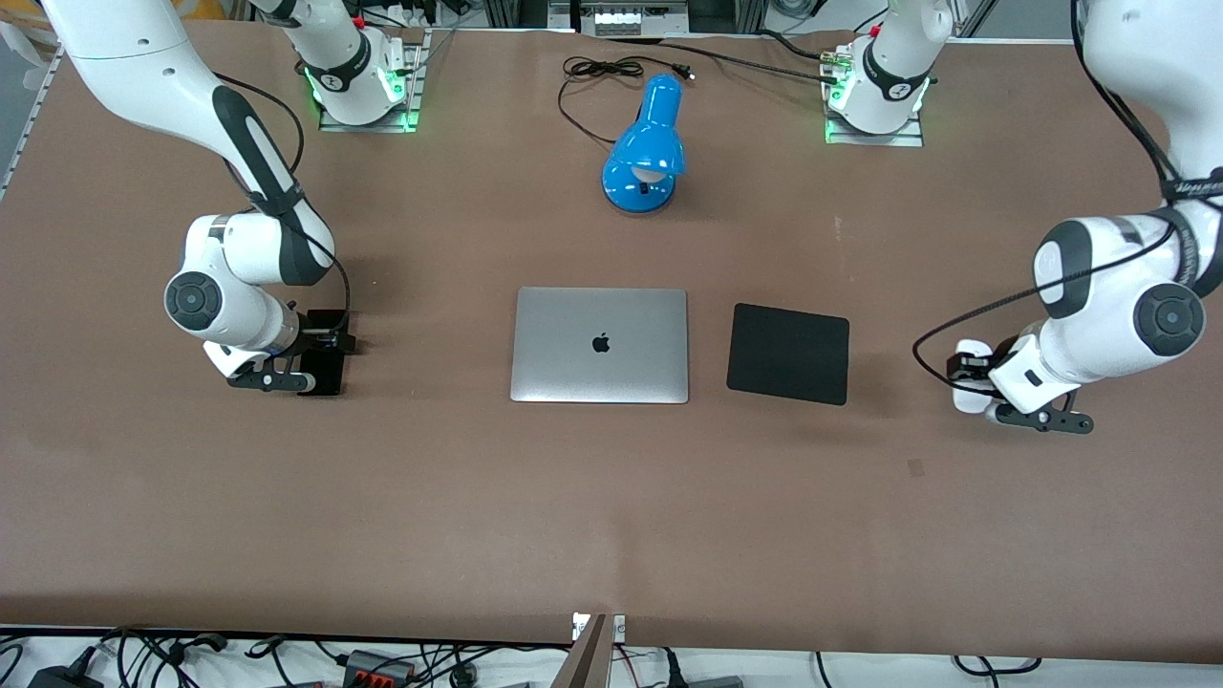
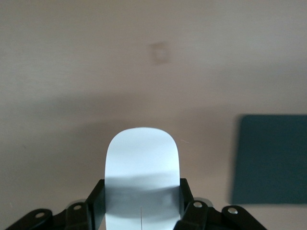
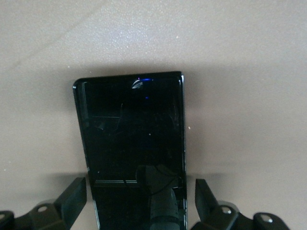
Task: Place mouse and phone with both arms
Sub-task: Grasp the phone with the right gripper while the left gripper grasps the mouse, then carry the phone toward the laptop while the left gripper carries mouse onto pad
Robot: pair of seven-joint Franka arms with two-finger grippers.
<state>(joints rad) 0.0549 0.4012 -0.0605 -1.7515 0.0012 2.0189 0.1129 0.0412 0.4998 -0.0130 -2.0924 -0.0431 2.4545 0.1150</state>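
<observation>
Left end effector [image 2: 141,203] raised at the left arm's tabletop [image 1: 611,497] end, clenched on the mouse [image 2: 142,167]. Right end effector [image 3: 141,196] low at the other end, fingers released, straddling the phone [image 3: 132,139].

Even overhead light is casting soft shadows on the table [image 1: 611,497]; the phone [image 3: 132,139] is showing glare.

The left arm covers the middle of the mouse [image 1: 967,352] from the front; the right gripper [image 1: 320,363] hides part of the phone [image 1: 325,375]; each wrist picture crops its item's near end.
</observation>
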